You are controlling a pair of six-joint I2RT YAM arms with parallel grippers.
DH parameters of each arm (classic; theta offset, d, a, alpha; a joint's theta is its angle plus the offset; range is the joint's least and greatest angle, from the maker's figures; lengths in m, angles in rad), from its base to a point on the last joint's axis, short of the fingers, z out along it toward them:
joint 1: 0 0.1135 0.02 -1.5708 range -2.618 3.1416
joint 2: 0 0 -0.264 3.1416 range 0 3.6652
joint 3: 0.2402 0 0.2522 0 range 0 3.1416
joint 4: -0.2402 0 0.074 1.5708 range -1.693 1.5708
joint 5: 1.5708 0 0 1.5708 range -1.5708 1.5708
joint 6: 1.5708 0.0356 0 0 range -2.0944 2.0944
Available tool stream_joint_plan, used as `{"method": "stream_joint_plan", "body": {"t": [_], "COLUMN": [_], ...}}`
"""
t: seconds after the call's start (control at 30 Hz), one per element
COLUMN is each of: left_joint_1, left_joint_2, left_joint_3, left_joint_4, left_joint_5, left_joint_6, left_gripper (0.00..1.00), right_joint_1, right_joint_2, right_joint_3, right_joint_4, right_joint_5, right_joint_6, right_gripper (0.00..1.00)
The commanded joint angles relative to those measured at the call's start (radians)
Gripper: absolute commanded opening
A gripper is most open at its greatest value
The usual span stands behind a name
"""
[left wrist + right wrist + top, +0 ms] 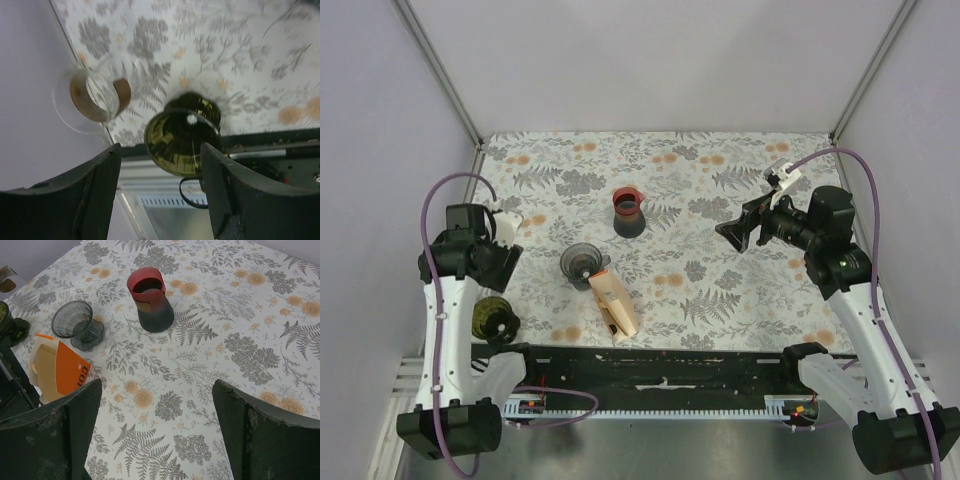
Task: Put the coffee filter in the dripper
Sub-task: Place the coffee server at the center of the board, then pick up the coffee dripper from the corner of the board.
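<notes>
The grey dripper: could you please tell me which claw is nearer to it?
Left. The left claw hangs just left of the grey dripper; the right claw is farther away on its right side.

My left arm and right arm are white links with black joints. A purple cable trails each. My jaws are dusty matte black.

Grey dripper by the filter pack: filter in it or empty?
Empty. The right wrist view shows the grey dripper's bare inside; the filters sit in the filter pack beside it.
</notes>
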Motion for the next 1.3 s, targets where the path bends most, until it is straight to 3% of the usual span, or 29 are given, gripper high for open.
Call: {"method": "stream_joint_plan", "body": {"t": [0.0, 0.4, 0.63, 0.87, 1.0, 1.07, 1.27], "left_joint_1": [0.069, 0.250, 0.373, 0.414, 0.445, 0.457, 0.477], "left_joint_2": [-0.078, -0.093, -0.049, -0.027, 0.017, 0.039, 0.074], "left_joint_3": [-0.141, -0.289, -0.381, -0.447, -0.472, -0.476, -0.461], "left_joint_4": [-0.050, 0.045, 0.161, 0.252, 0.264, 0.270, 0.217], "left_joint_5": [-0.098, -0.003, -0.115, -0.171, -0.114, -0.080, 0.014], "left_joint_6": [0.108, 0.047, 0.127, 0.176, 0.188, 0.190, 0.208], "left_gripper": [0.70, 0.72, 0.63, 0.63, 0.61, 0.56, 0.12], "right_joint_1": [0.009, 0.019, 0.021, 0.026, 0.027, 0.029, 0.035], "right_joint_2": [-0.002, -0.074, -0.082, -0.117, -0.128, -0.130, -0.140], "right_joint_3": [0.036, 0.006, 0.007, -0.003, -0.005, -0.006, -0.005], "right_joint_4": [0.016, 0.059, 0.073, 0.092, 0.099, 0.099, 0.097], "right_joint_5": [-0.033, -0.069, -0.114, -0.134, -0.146, -0.145, -0.158], "right_joint_6": [0.015, 0.015, 0.052, 0.055, 0.058, 0.058, 0.061], "right_gripper": [0.98, 0.98, 0.98, 0.98, 0.98, 0.98, 0.98]}}
